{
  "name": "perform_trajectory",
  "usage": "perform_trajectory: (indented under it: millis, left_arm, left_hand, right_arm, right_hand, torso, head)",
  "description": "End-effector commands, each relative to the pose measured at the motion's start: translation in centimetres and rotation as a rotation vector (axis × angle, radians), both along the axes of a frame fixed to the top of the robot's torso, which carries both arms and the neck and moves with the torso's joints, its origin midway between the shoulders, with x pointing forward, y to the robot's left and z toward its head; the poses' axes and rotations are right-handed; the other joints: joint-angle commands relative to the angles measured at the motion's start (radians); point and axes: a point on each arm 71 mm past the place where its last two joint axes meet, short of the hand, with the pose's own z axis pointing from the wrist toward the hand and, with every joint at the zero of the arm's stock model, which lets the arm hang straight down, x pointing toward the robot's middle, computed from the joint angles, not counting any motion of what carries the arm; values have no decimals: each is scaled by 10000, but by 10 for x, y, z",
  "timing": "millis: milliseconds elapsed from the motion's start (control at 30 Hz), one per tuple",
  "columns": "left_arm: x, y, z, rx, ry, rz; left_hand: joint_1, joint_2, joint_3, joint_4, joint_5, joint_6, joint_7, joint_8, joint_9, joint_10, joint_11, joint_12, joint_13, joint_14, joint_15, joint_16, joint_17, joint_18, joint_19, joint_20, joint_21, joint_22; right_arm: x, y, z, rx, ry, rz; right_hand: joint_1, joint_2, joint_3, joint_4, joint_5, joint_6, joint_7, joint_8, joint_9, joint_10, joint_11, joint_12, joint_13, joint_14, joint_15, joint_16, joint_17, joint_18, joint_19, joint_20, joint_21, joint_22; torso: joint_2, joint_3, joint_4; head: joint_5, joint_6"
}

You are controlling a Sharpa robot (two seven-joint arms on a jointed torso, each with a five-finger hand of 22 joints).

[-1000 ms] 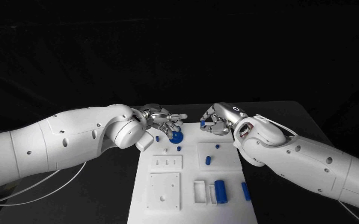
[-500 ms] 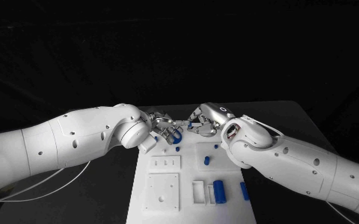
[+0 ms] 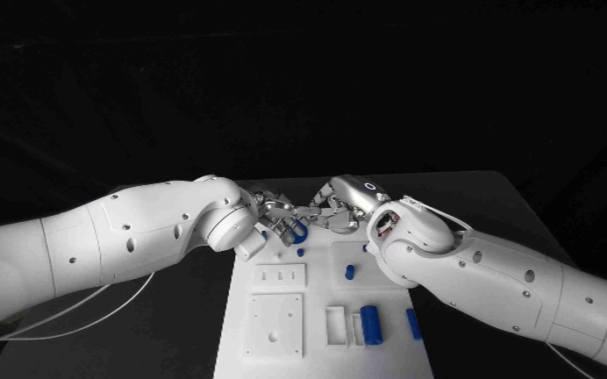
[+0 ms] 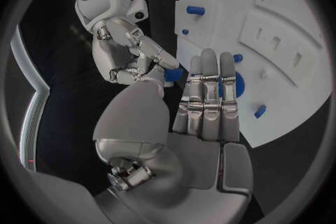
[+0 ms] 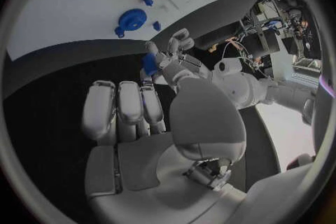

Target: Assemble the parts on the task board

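Over the far end of the white task board (image 3: 281, 331) my two hands meet fingertip to fingertip. My right hand (image 3: 339, 206) pinches a small blue part (image 4: 173, 74) at its fingertips (image 4: 150, 67). My left hand (image 3: 278, 212) has its thumb and straight fingers (image 4: 206, 95) right against the same part (image 5: 149, 64); whether it grips it I cannot tell. Just beneath the hands, a blue round disc (image 3: 297, 233) sits on the board (image 4: 280, 5).
More blue parts are on the board: a short peg (image 3: 351, 271), a thick cylinder (image 3: 369, 319) beside a white slotted block (image 3: 337, 325), a thin bar (image 3: 414, 323) and a tiny stud (image 3: 300, 253). Both white forearms flank the board. A cable (image 3: 76, 313) trails off left.
My right hand has carried the small blue part leftward to my left hand. My left hand has stayed above the blue disc and turned toward the part.
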Motion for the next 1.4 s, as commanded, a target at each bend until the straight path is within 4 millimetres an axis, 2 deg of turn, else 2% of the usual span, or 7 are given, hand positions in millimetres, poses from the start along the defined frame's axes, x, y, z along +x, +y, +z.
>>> perform_trajectory:
  millis: [33,167,600,800,1000,1267,1400]
  left_arm:
    - [0,-3,2,31,-125,-63]
    - [-1,-4,3,-7,-170,-87]
    - [-1,-3,4,-33,-380,-1]
    - [-1,-4,4,-53,-415,-37]
    - [-2,-6,4,-83,-429,-137]
    - [-2,-7,4,-84,-423,-178]
    - [-1,-7,4,-94,-446,-161]
  left_hand:
    - [43,157,-39,-138,-24,78,-2,-55,-10,-53,39,-15,-16,-42,46,-19,-16,-71,-26,0,-65,5]
    - [106,350,-169,-362,-28,249,-41,-59,-10,-48,23,-15,-17,-42,36,-10,-25,-77,-25,-11,-67,16]
    - [279,503,-261,-620,4,461,-96,-47,-2,-81,3,-17,-20,-45,27,-1,-30,-86,-24,-18,-74,25]
    - [433,818,-374,-872,72,535,-112,-53,-6,-105,-5,-20,-25,-53,23,1,-35,-90,-31,-22,-74,42]
    - [982,1293,-218,-1205,396,690,-203,-53,-6,-140,-45,-32,-38,-67,3,2,-33,-103,-56,-39,-77,58]
    - [1405,1524,-21,-1521,638,828,-263,-48,1,-163,-62,-39,-48,-80,-9,11,-22,-110,-94,-55,-40,103]
    - [1565,1604,135,-1719,1113,929,-303,-41,14,-150,-78,-41,-52,-88,-23,19,-13,-110,-125,-69,-3,144]
  right_arm:
    - [-1,3,-1,-201,14,89]
    - [-1,4,-2,-238,57,114]
    - [-1,6,-5,-395,219,139]
    - [-1,9,-7,-426,263,187]
    - [-1,10,-8,-435,283,198]
    - [-1,12,-9,-435,305,229]
    - [-1,12,-9,-464,347,248]
  right_hand:
    - [-14,-87,-25,64,27,185,-152,24,16,-16,-52,-44,623,43,-92,-64,-18,23,401,-62,-54,1701]
    - [-14,-87,-25,64,27,185,-152,24,16,-16,-52,-44,623,43,-92,-64,-18,23,401,-62,-54,1701]
    - [-17,-75,-55,73,40,187,-156,26,18,-20,-56,-53,618,43,-91,-74,-28,22,405,-60,-53,1703]
    - [-15,-68,-64,74,38,186,-156,24,17,-23,-57,-58,614,42,-92,-82,-35,21,408,-60,-52,1705]
    - [-18,-63,-77,78,36,183,-156,24,17,-37,-58,-83,596,36,-93,-105,-53,24,406,-61,-71,1700]
    - [-18,-63,-77,78,36,183,-156,24,17,-37,-58,-83,596,36,-93,-105,-53,24,406,-61,-71,1700]
    - [-18,-63,-77,78,36,183,-156,24,17,-37,-58,-83,596,36,-93,-105,-53,24,406,-61,-71,1700]
  torso:
    - [1,-5,2]
    - [4,-5,10]
    - [8,0,8]
    - [17,-2,11]
    - [9,-2,13]
    - [8,8,8]
    - [8,9,8]
  head:
    - [15,-3]
    - [13,-9]
    - [45,-22]
    - [45,-40]
    - [39,-46]
    - [51,-45]
    - [59,-42]
